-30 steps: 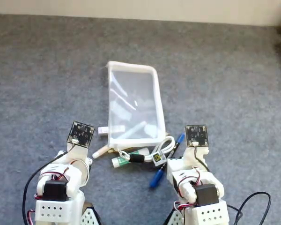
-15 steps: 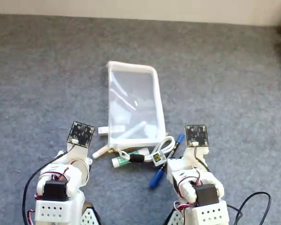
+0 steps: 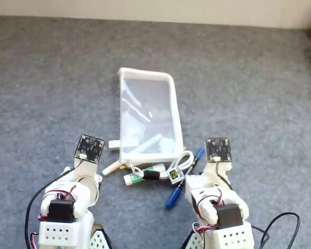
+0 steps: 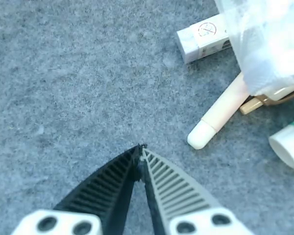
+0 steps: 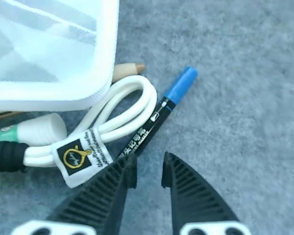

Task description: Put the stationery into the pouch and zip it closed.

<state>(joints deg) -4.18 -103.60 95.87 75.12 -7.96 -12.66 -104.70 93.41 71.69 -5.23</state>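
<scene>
pouch (image 3: 147,111) clear, white trim | pen (image 5: 157,118) blue cap, black barrel | cable (image 5: 118,115) white | tag (image 5: 79,155) black-yellow on white | carpet (image 3: 249,78) grey

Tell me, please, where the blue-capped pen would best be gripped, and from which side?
On the pen, probably the black barrel just behind the blue cap, jaws across it. That stretch lies on bare carpet; farther down the white cable crowds it. Come from above, on the side away from the pouch; the right gripper is nearest.
</scene>
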